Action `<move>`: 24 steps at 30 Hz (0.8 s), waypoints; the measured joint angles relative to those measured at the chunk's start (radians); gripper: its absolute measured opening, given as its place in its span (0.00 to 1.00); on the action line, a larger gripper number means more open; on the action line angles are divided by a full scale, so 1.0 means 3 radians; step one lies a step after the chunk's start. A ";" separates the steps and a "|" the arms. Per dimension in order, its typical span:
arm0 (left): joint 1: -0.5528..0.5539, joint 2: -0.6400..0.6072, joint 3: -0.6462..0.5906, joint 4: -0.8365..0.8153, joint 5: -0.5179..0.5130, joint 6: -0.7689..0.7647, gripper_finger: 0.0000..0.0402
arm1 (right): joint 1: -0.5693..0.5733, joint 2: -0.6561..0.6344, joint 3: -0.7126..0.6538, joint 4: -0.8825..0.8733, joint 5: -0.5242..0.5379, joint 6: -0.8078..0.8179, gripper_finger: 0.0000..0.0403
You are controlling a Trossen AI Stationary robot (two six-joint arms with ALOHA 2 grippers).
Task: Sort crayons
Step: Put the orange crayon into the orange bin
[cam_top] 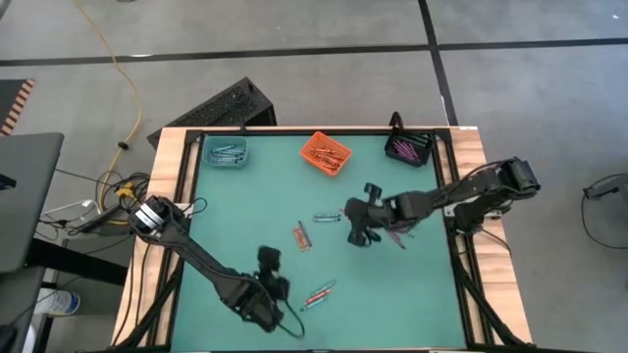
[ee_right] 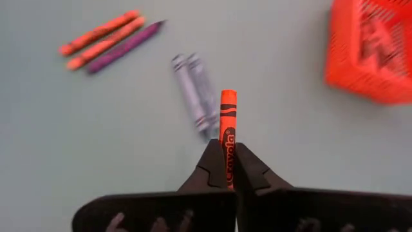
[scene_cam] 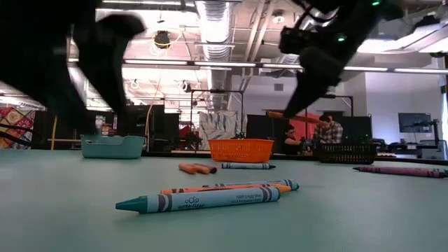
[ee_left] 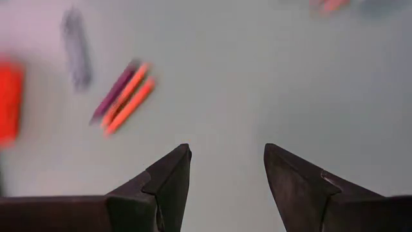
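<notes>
nearest the front edge, the left gripper point(cam_top: 267, 263) hangs over bare mat with its fingers apart and nothing between them; it is moving fast. just beside it lies a small cluster of loose crayons point(cam_top: 318, 293), orange and blue-grey, flat on the green mat point(cam_top: 226, 211).

toward the middle, a short pair of orange crayons point(cam_top: 302, 236) lies flat, and a little beyond it two blue-grey crayons point(cam_top: 327, 217) lie side by side. the right gripper point(ee_right: 225, 169) is above the mat near these, fingers closed on an orange crayon point(ee_right: 228, 129) that sticks out forward between them, clear of the mat. a purple crayon point(scene_cam: 399, 170) lies on the mat on the right arm's side.

along the far edge stand three bins: a teal bin point(cam_top: 226, 152) holding blue-grey crayons, an orange bin point(cam_top: 325, 153) holding orange ones, a black bin point(cam_top: 409, 147) holding purple ones.

judgement: the step in hand is the carry of a picked orange crayon; sorting is part done, with several crayons loose. the next move calls for travel to the orange bin, a stop over its opening, then release, keeping the grip firm since the crayon is held near one end.
</notes>
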 joint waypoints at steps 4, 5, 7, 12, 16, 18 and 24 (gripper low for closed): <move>0.0104 -0.0039 -0.0575 0.0031 -0.0219 -0.0501 0.47 | -0.0302 0.0000 0.0058 0.0152 -0.0074 -0.0379 0.00; 0.0135 -0.0055 -0.0688 0.0077 -0.0299 -0.0609 0.47 | -0.0393 0.0000 0.0079 0.0177 -0.0137 -0.0467 0.00; 0.0202 -0.0085 -0.0883 0.0196 -0.0476 -0.0711 0.47 | -0.0550 0.0000 0.0117 0.0267 -0.0238 -0.0620 0.00; 0.0336 -0.0106 -0.1125 0.0720 -0.0693 -0.0471 0.47 | -0.0982 0.0000 0.0193 0.0499 -0.0582 -0.0905 0.00; 0.0416 -0.0106 -0.1130 0.0865 -0.0688 -0.0213 0.47 | -0.1390 0.0012 0.0290 0.0535 -0.0937 -0.1018 0.00; 0.0430 -0.0114 -0.1130 0.0870 -0.0686 -0.0146 0.47 | -0.1591 0.0063 0.0365 0.0564 -0.1140 -0.1041 0.00; 0.0452 -0.0125 -0.1130 0.0921 -0.0667 -0.0004 0.47 | -0.2071 0.0488 0.0683 0.0773 -0.1657 -0.1153 0.00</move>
